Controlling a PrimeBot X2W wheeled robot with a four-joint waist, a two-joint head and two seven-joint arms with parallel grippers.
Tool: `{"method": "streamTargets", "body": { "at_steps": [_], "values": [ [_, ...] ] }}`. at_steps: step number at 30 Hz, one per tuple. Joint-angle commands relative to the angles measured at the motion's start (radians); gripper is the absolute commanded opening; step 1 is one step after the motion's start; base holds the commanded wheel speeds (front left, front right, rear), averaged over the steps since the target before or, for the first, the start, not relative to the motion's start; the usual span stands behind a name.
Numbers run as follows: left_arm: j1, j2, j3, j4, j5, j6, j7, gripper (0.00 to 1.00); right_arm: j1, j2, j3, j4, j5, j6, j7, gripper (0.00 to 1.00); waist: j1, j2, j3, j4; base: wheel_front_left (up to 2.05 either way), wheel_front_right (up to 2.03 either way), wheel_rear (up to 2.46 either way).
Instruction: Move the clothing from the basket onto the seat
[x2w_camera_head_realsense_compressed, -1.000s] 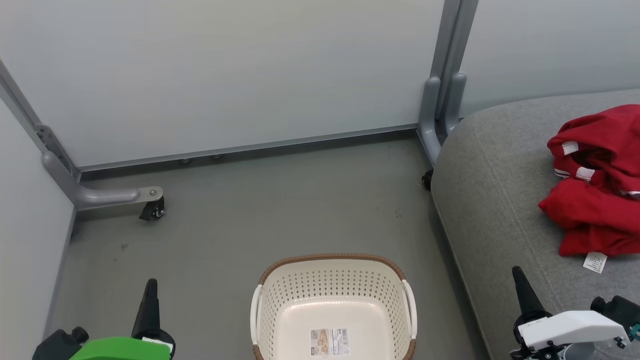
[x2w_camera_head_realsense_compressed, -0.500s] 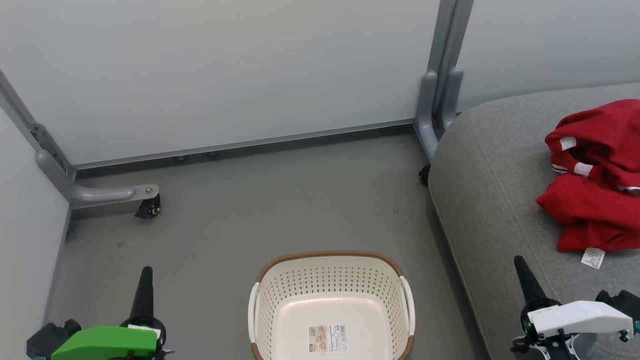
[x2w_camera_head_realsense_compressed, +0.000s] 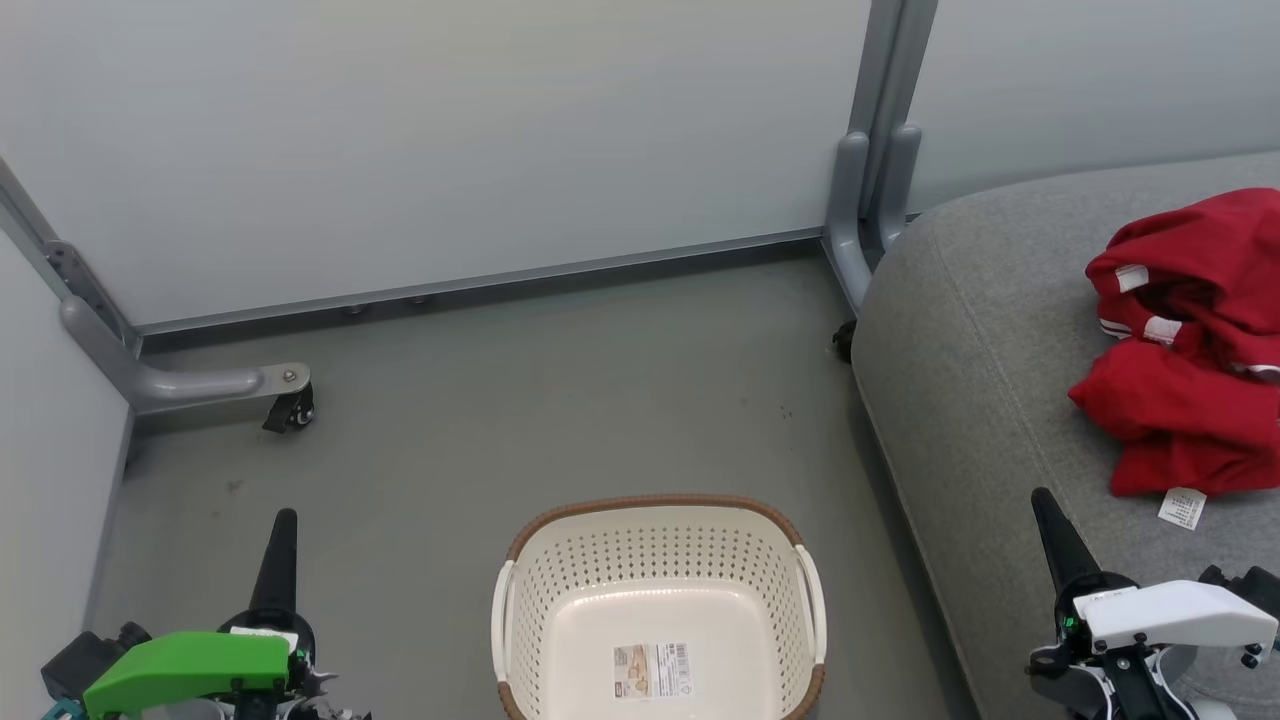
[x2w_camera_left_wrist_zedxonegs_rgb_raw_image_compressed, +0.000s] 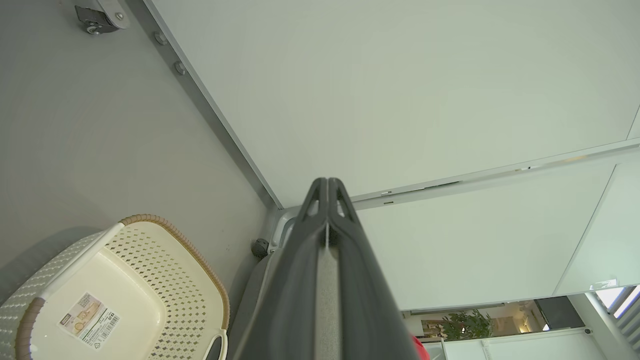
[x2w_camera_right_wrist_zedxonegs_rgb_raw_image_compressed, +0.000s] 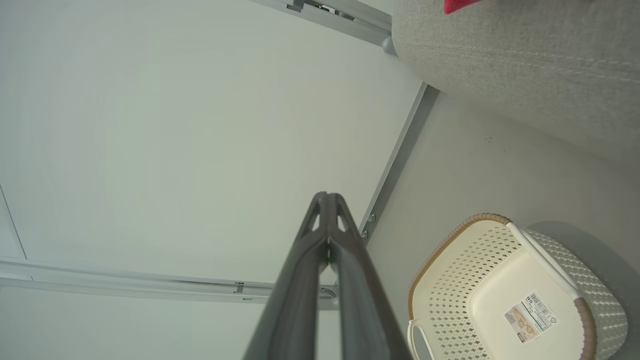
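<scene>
With clothing (x2w_camera_head_realsense_compressed: 1190, 350) heaped on the seat (x2w_camera_head_realsense_compressed: 980, 380), basket (x2w_camera_head_realsense_compressed: 650, 503) empty on the floor, left gripper (x2w_camera_head_realsense_compressed: 282, 520) and right gripper (x2w_camera_head_realsense_compressed: 1044, 500) both with jaws pressed together on nothing, is left only to fear a careless right-arm swing dragging the heap off.

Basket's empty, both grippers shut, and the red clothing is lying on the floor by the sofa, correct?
One thing is off: the clothing lies on the seat, not the floor, as the head view shows. The basket is empty, and the left gripper and right gripper are both shut.
</scene>
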Motion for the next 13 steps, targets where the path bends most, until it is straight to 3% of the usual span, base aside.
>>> {"method": "streamTargets", "body": {
  "at_steps": [1,13],
  "values": [
    [-0.026,0.005,0.007,-0.007,-0.025,-0.004,0.006,0.00,-0.017,-0.007,-0.005,-0.008,0.024,0.000,0.008,0.00,0.0000,0.0024,0.001,-0.001,0.00,0.00,0.00],
    [-0.050,0.003,0.021,-0.007,-0.116,-0.004,0.033,0.00,-0.036,-0.009,-0.015,-0.010,0.119,0.000,0.035,0.00,0.0000,0.0027,0.012,-0.008,0.00,0.00,0.00]
  ]
}}
